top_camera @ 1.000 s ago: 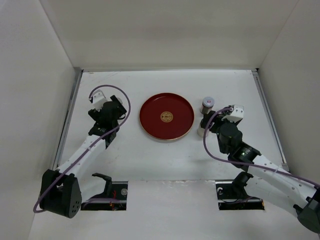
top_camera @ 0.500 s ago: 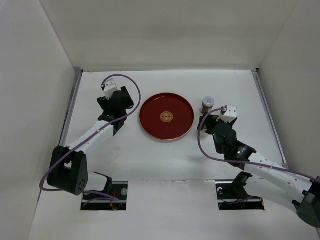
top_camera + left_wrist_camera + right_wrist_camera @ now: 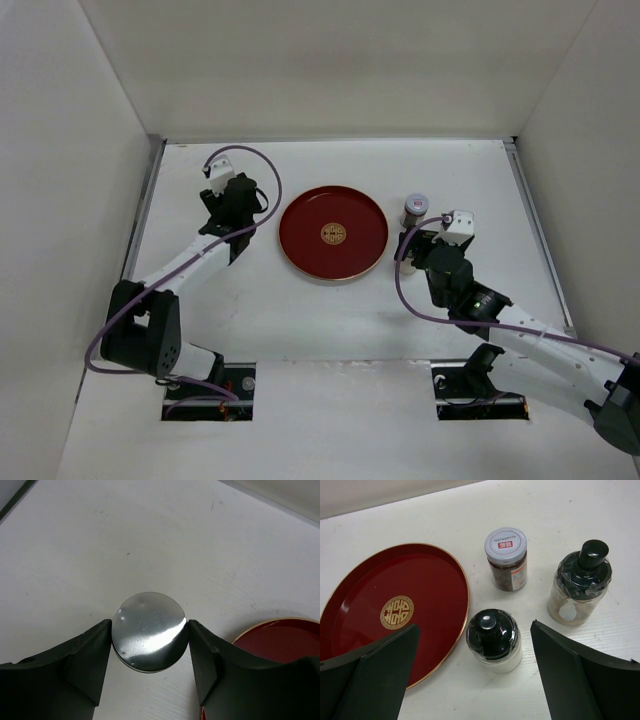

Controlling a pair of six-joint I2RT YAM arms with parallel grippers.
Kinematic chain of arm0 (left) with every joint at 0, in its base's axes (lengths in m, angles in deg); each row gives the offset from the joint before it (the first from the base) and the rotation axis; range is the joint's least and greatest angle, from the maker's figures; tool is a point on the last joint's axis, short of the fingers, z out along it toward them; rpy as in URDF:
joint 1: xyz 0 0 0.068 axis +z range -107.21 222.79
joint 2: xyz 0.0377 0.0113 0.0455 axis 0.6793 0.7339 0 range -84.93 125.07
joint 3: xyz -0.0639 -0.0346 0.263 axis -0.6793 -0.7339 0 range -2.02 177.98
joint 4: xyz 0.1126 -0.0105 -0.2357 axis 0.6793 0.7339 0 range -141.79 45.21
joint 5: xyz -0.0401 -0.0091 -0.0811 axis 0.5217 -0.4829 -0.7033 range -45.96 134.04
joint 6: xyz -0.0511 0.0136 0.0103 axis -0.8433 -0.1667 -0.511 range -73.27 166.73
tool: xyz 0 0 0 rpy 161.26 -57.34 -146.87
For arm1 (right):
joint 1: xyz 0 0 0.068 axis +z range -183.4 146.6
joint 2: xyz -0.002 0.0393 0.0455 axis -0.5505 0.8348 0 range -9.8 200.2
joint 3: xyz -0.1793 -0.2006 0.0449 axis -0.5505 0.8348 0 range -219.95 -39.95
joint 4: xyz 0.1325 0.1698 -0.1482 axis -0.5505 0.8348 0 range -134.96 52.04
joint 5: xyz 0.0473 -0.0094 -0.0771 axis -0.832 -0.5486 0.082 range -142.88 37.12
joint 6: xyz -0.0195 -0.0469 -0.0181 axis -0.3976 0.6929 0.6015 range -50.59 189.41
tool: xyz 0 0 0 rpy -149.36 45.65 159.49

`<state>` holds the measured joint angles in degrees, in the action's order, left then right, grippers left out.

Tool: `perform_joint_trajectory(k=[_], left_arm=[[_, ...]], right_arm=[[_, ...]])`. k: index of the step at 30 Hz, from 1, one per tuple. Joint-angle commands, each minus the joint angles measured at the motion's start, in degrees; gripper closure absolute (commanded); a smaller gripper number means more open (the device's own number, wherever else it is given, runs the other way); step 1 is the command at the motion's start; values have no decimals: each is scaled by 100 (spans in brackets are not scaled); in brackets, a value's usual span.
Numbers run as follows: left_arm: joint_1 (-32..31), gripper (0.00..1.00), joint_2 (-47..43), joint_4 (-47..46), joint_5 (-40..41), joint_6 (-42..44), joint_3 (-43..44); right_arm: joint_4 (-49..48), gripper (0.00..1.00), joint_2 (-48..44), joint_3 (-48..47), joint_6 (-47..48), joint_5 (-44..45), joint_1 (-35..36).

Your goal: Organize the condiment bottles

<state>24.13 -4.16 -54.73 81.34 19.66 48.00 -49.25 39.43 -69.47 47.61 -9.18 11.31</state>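
A: The left gripper [image 3: 150, 631] has its fingers [image 3: 102, 640] pinching the silver-capped bottle [image 3: 149, 625] at the cap, just left of the red lacquer plate [image 3: 280, 640]. Lift now?

B: I'd first check the grip is centred, then rise straight up. The right gripper [image 3: 474, 626] is spread wide, with the black-capped bottle [image 3: 492, 639] between its fingers. The brown jar [image 3: 506, 560] and 1 taller bottle [image 3: 580, 587] stand beyond.

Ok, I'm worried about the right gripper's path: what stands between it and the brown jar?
A pale black-capped bottle stands there, close before the open right gripper, the brown jar beyond it; the right wrist view shows this.
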Motion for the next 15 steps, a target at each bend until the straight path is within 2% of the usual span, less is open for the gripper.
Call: perform_joint_trajectory(k=[1,7,12,15], left_arm=[[-11,69,-420,-154,111,0,87],[-546,71,-1318,39,190,175,481],[-1354,71,-959,-4,-73,360,1044],[-1575,71,-477,-276,-240,308,1255]], right_arm=[[-159,0,-36,-230,62,-11,42],[-168,0,-37,-212,62,-20,42],[-177,0,-28,-203,27,-28,42],[-177,0,-19,-212,62,-11,42]])
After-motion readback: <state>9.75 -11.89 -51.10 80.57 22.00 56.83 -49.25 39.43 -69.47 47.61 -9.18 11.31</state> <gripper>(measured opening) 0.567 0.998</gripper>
